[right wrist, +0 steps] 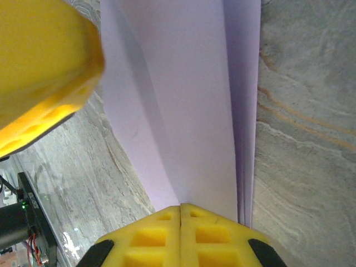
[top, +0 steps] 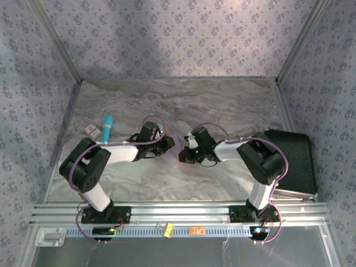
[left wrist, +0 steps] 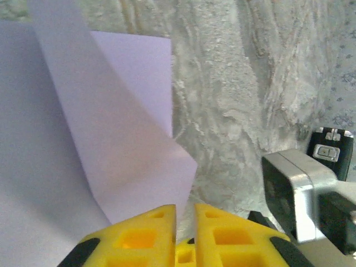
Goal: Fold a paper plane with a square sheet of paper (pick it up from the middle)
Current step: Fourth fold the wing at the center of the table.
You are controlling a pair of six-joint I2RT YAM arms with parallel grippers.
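The right tool [right wrist: 181, 206] is clamped on the folded square sheet of paper [right wrist: 189, 100] at the centre of the surface [top: 222, 100], while the left tool [left wrist: 184, 207], at the sheet's 9 o'clock, stands slightly parted.

Top view: soft, even, rather dim light with a bluish cast. A broad pale glow lies on the back wall [top: 167, 39] beyond the paper [top: 179, 139]. The surface [top: 222, 100] is palest just behind the paper, no glare.

Left wrist: paper sharp, shaded grey on its left, faint pink glow on the raised flap. Left end effector [left wrist: 184, 222] is soft below the paper.

Right wrist: paper and surface crisp. Yellow finger [right wrist: 41, 67] left of the paper is badly blurred. Right end effector [right wrist: 181, 222] is fairly sharp.
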